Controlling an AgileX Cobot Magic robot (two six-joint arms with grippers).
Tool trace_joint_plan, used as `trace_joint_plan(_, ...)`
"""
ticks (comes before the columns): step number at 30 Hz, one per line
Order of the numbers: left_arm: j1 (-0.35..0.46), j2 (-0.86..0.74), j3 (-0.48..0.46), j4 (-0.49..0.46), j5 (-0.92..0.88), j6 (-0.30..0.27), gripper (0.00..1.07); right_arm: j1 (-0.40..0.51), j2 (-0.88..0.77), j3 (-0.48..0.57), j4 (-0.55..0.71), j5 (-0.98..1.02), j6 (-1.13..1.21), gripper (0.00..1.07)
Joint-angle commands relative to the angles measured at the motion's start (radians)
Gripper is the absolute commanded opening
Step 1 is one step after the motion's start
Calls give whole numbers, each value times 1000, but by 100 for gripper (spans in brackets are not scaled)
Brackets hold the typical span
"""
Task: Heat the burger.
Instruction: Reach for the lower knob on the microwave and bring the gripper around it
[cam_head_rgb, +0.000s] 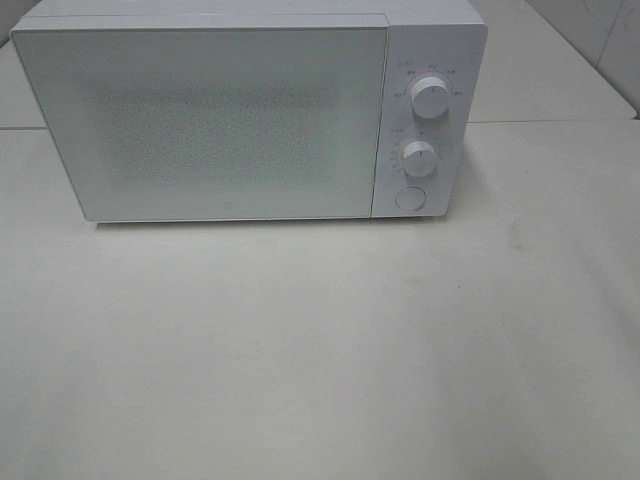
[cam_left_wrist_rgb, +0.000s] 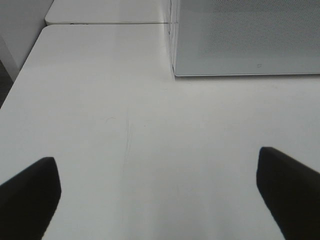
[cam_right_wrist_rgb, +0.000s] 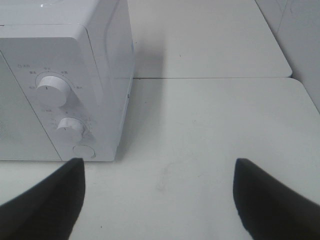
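Note:
The burger is out of view in all three views. A white microwave (cam_head_rgb: 250, 110) stands at the back of the white table (cam_head_rgb: 320, 350) with its door (cam_head_rgb: 200, 120) shut. It has two dials, an upper one (cam_head_rgb: 430, 100) and a lower one (cam_head_rgb: 419, 158), and a round button (cam_head_rgb: 409, 198). My left gripper (cam_left_wrist_rgb: 160, 192) is open and empty above bare table near the microwave's left front corner (cam_left_wrist_rgb: 175, 70). My right gripper (cam_right_wrist_rgb: 157, 197) is open and empty above the table beside the microwave's control panel (cam_right_wrist_rgb: 60, 105). Neither arm shows in the exterior high view.
The table is made of joined panels, with a seam behind the microwave (cam_right_wrist_rgb: 210, 77). The table's left edge (cam_left_wrist_rgb: 20, 75) and right edge (cam_right_wrist_rgb: 305, 95) lie near my grippers. A white wall stands at the back right (cam_head_rgb: 600, 40).

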Motion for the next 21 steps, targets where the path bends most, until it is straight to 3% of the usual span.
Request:
trace_joint_plan(1, 0, -22, 4, -2, -1, -5, 100, -7, 45, -5, -4, -87, -4, 78)
trace_joint_plan(21, 0, -22, 4, -2, -1, -5, 100, -7, 247, 186, -4, -613, -4, 76)
